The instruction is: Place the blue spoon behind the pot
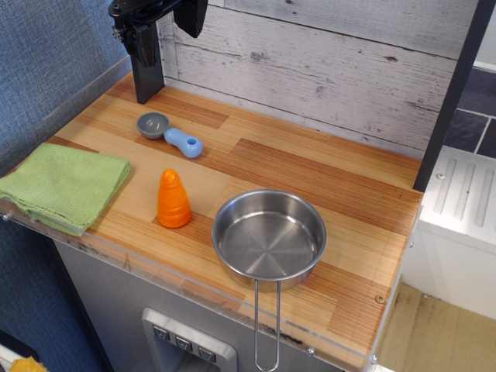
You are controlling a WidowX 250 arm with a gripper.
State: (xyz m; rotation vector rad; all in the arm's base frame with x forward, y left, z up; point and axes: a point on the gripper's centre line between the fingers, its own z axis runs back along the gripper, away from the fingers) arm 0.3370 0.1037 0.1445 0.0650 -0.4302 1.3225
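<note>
The blue spoon (170,133) lies flat on the wooden counter at the back left, its grey bowl to the left and its light-blue handle pointing right and forward. The pot (269,236) is a shiny steel pan near the front edge, empty, with its wire loop handle hanging over the front. My gripper (166,29) is high at the top left, above and behind the spoon. Its black fingers stand apart and hold nothing.
An orange cone toy (173,200) stands between spoon and pot. A folded green cloth (63,186) lies at the left edge. A dark post (147,77) stands at the back left, another (449,101) at the right. A white plank wall (325,70) backs the counter.
</note>
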